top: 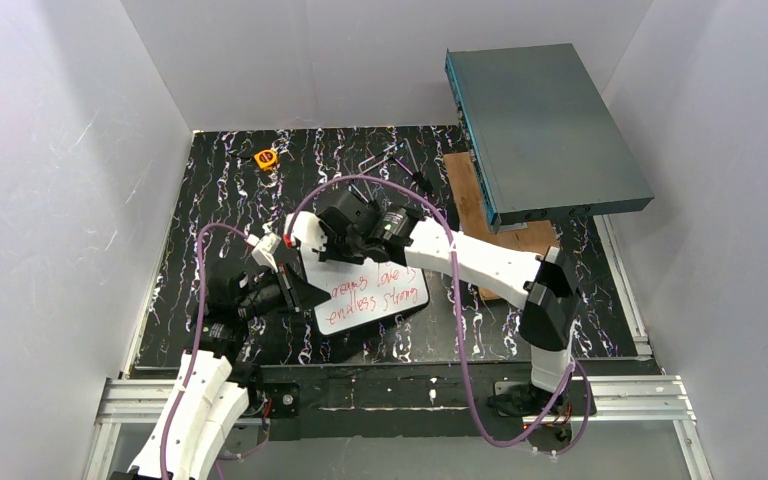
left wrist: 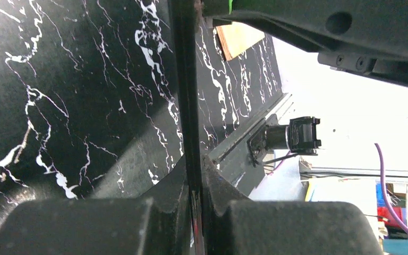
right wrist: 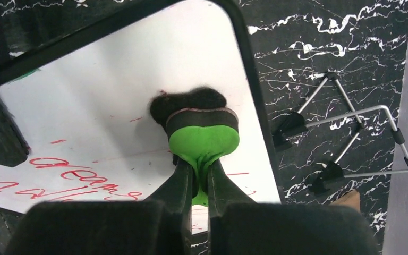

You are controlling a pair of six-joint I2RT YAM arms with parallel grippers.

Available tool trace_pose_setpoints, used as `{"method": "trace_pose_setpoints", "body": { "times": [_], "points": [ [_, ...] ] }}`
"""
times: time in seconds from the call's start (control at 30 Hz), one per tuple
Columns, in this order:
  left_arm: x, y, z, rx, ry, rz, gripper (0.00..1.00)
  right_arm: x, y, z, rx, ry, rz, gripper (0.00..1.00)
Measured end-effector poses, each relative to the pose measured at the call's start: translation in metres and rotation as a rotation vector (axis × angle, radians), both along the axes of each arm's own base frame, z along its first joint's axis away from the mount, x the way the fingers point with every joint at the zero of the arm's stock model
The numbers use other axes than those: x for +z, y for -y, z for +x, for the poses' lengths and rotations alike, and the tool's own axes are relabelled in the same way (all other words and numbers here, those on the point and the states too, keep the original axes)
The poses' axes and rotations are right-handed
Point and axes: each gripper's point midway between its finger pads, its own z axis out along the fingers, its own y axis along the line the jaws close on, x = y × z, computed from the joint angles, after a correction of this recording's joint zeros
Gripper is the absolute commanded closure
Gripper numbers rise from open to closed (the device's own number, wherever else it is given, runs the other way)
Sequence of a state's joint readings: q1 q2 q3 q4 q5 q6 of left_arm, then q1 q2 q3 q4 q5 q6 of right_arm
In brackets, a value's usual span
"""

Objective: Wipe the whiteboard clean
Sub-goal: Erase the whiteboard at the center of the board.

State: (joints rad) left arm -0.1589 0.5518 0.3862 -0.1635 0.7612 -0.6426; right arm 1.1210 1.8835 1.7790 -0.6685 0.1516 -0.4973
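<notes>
The whiteboard point(top: 380, 300) is held up tilted above the middle of the black marbled table, with red handwriting across its lower part. My left gripper point(top: 303, 290) is shut on the board's left edge. In the left wrist view the thin black frame point(left wrist: 186, 95) runs edge-on between the closed fingers point(left wrist: 194, 167). My right gripper point(right wrist: 200, 170) is shut on a green eraser point(right wrist: 204, 139). Its black felt presses on the white board point(right wrist: 111, 90) near the right frame, above the red words. In the top view the right gripper point(top: 335, 240) hovers over the board's upper left part.
A silver wire stand point(right wrist: 350, 133) lies on the table beside the board. A large grey-teal metal box point(top: 545, 130) rests over a brown wooden board point(top: 475, 205) at the back right. A yellow tape measure point(top: 266, 158) sits at the back. White walls close in on the table.
</notes>
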Motion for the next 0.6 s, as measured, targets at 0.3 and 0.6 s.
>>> {"method": "trace_pose_setpoints", "body": {
  "times": [0.3,0.6],
  "points": [
    [-0.002,0.002,-0.007,-0.031,-0.024,-0.009,1.0,-0.014,0.006,-0.047,0.124,0.014,-0.062,0.99],
    [0.001,0.0,0.001,-0.007,0.021,0.005,1.0,-0.003,0.015,0.008,-0.057,-0.013,-0.006,0.99]
  ]
}}
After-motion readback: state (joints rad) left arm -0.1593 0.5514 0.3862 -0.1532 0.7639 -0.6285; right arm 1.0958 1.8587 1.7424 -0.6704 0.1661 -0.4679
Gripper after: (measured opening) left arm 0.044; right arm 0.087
